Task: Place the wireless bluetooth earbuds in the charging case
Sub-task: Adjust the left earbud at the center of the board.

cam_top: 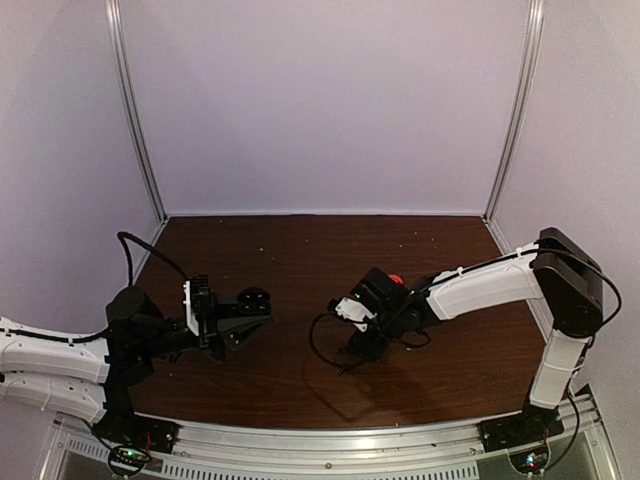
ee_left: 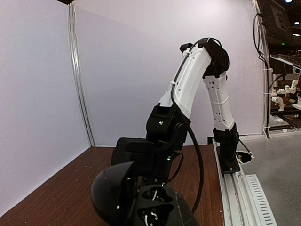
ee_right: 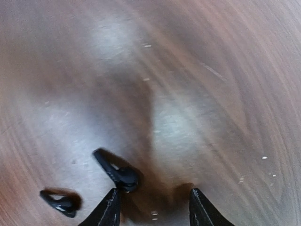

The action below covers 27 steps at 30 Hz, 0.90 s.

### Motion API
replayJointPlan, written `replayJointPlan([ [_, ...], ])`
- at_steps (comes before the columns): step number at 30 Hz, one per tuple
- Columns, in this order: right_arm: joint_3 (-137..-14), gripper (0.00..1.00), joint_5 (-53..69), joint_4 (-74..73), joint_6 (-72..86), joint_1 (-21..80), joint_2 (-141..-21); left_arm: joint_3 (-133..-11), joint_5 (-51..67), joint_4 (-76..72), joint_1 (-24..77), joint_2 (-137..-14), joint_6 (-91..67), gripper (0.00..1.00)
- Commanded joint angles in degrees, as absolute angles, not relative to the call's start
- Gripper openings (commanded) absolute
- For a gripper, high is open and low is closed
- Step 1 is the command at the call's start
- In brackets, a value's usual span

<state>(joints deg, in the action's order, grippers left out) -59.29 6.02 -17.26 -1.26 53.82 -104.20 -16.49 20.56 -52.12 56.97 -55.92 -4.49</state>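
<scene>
My left gripper [cam_top: 237, 314] is shut on a black round charging case [cam_top: 256, 298] and holds it above the table at the left. In the left wrist view the case [ee_left: 157, 207] is open, with its lid [ee_left: 113, 190] swung left and two empty sockets showing. My right gripper [cam_top: 358, 350] points down at the table in the middle. In the right wrist view it [ee_right: 155, 214] is open just over the wood. One black earbud [ee_right: 117, 172] lies at the left fingertip [ee_right: 110, 209]. A second black earbud [ee_right: 59, 202] lies further left.
A small red object [cam_top: 397, 279] shows behind the right wrist; I cannot tell what it is. The right arm [ee_left: 188, 94] fills the middle of the left wrist view. White walls enclose the brown table [cam_top: 300, 250]; a metal rail [cam_top: 350, 440] runs along the near edge.
</scene>
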Motion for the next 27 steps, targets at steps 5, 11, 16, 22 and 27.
replayJointPlan([
  [5, -63.3, 0.49, 2.7, -18.6, -1.7, 50.6, -108.6, -16.7, 19.8, -53.0, 56.6, -55.9, -4.5, 0.15],
  [11, -69.1, 0.48, 7.3, -18.8, -4.1, 50.2, -111.9, -16.7, 19.8, -53.4, 56.6, -56.3, -4.5, 0.15],
  [16, -71.3, 0.46, 9.3, -21.2, -4.7, 50.3, -110.4, -17.0, 19.4, -52.4, 56.5, -55.9, -4.4, 0.15],
  [22, -76.4, 0.46, 10.5, -28.9, -2.2, 50.3, -107.8, -17.3, 19.8, -52.2, 56.5, -56.2, -4.7, 0.15],
  [27, -81.4, 0.46, 13.2, -38.7, 0.9, 50.8, -111.9, -16.9, 19.5, -52.9, 56.5, -55.6, -4.7, 0.15],
])
